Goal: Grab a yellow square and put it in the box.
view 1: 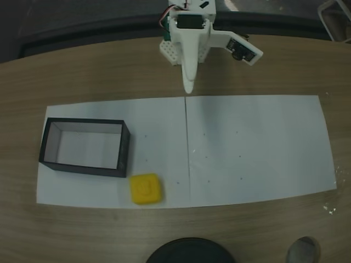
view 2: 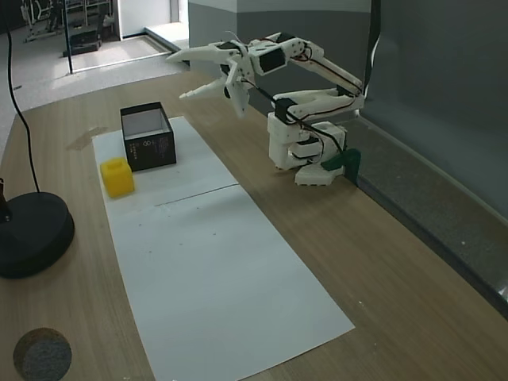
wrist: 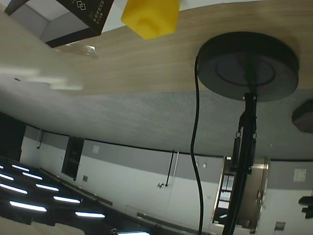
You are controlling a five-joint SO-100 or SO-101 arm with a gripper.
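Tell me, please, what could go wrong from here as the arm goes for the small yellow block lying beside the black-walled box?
1. The small yellow block lies close to the corner of the black-walled open box, so an open finger could catch the wall and shove the box.
2. The white two-finger gripper is open and raised above the table, well away from the block; a misjudged descent could push the block along the white paper sheet.

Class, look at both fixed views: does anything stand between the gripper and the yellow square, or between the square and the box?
Nothing visible does. The gripper, open, is raised above the table near the arm's base. The yellow square lies on white paper just off a corner of the box, with bare paper between them.
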